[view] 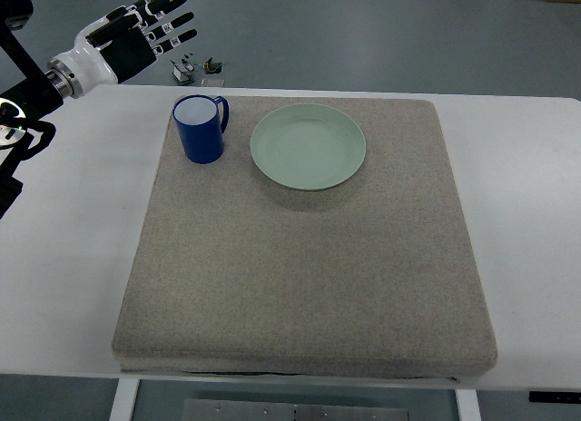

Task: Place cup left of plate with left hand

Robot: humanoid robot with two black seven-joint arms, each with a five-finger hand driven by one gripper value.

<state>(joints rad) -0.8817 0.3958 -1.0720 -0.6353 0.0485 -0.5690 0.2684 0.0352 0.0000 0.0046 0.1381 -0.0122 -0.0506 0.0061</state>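
Observation:
A blue cup (pixel 200 129) with a white inside stands upright on the grey mat (pixel 309 276), its handle to the right. It is just left of the pale green plate (pixel 309 146), a small gap between them. My left hand (pixel 150 26) is raised beyond the table's far left edge, up and left of the cup, fingers spread and holding nothing. The right arm is out of view.
The mat lies on a white table (pixel 73 258). Small objects (pixel 195 70) lie on the floor beyond the table's far edge. A black arm part (pixel 14 140) shows at the left edge.

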